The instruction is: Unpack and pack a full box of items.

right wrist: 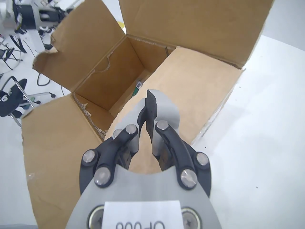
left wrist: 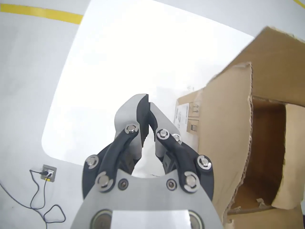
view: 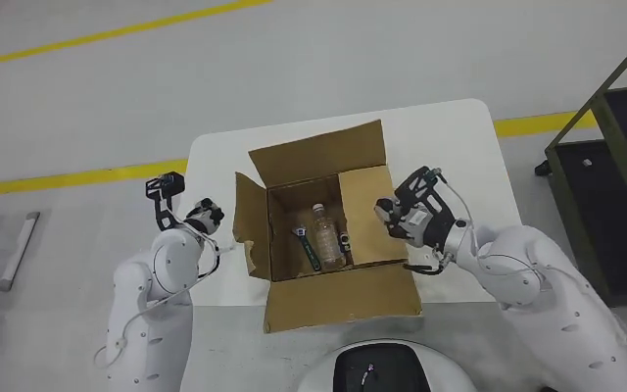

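Top view, risks first, big to small. The table (view: 451, 137) is smooth white and the box (view: 318, 162) sits loose at its centre w/ nothing bracing it, so a shove on a wall could slide or twist the whole thing. The right flap (right wrist: 190, 84) lies just under the right gripper (right wrist: 149, 110), fingers pressed together. Drop from there and you'd prob. press that folded-in flap down over the contents. The left gripper (left wrist: 145, 110), fingers also pressed together, hangs over bare table just left of the left flap (left wrist: 226, 120). A sideways reach could snag its ragged edge. Neither can pick till it opens. Inside, the bottle (view: 326, 235) lies right beside the wrench (view: 307, 247), so grabbing one may drag or roll the other.

Looks: the box is brown corrugated cardboard, flaps opened out except the right one, edges torn, interior deep and narrow. The bottle is clear and round, so it'll likely roll. The wrench is dark w/ a green grip, flat on the box floor.
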Robot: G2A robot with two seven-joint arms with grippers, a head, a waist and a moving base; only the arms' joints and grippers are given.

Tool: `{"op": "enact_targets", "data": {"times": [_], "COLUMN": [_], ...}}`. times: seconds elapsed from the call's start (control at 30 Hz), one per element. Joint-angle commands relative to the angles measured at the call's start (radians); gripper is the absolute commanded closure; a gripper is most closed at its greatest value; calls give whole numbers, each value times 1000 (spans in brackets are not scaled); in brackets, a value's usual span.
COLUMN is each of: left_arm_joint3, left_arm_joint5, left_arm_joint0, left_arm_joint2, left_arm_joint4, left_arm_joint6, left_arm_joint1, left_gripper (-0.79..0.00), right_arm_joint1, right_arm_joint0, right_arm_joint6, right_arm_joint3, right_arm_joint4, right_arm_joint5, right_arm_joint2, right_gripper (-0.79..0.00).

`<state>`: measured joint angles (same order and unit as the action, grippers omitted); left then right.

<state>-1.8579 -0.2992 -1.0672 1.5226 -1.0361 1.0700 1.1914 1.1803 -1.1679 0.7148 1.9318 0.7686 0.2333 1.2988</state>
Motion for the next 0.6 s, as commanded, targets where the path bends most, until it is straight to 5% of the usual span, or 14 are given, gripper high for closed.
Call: {"op": "enact_targets", "data": {"times": [0.0, 0.3, 0.57], "left_arm_joint3": [9, 33, 113], "left_arm_joint5": [46, 214, 273], "left_arm_joint0": [5, 44, 121], "left_arm_joint2": [-12, -126, -252], "left_arm_joint4": [25, 104, 118], "left_arm_joint6": [1, -21, -19], "left_arm_joint1": [0, 5, 17], "left_gripper": [0, 0, 0], "right_arm_joint1": [-2, -7, -6], "right_arm_joint0": [-11, -4, 79], "right_arm_joint6": [-23, -58, -15], "right_arm_joint3": [22, 24, -60], "right_arm_joint4": [-17, 3, -23], "right_arm_joint5": [-26, -250, -322], "right_arm_joint2": [38, 160, 173], "right_gripper": [0, 0, 0]}}
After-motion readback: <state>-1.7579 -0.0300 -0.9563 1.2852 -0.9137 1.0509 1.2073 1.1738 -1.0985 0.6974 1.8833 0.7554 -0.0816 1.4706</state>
